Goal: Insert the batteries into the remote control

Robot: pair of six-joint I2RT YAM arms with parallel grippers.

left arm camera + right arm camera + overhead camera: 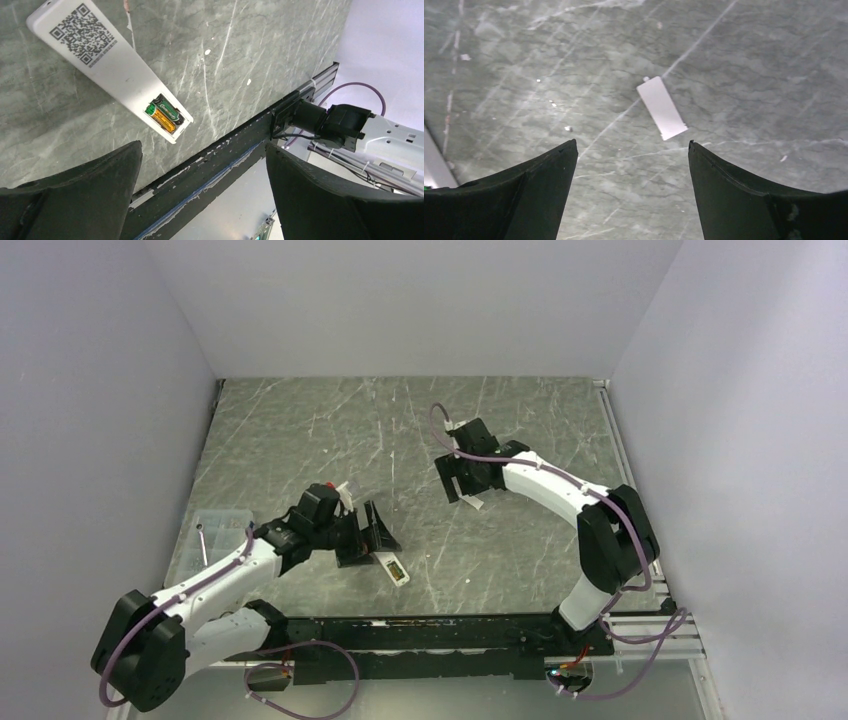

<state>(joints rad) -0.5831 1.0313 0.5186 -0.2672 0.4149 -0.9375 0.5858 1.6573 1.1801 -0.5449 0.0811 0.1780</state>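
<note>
The white remote control (107,60) lies back side up on the grey table, a QR code on its back. Its battery compartment is open, with the greenish battery (167,109) and the orange-gold battery (161,119) side by side inside. In the top view the remote (395,569) lies near the front rail, partly under my left gripper (367,538). That gripper (202,150) is open and empty, just above the remote's far end. The small flat white cover (661,107) lies apart near the table's middle. My right gripper (631,145) is open and empty over it (473,504).
A clear plastic box (215,530) stands at the table's left edge beside the left arm. The black front rail (220,155) runs close to the remote's compartment end. An aluminium rail (625,455) borders the right side.
</note>
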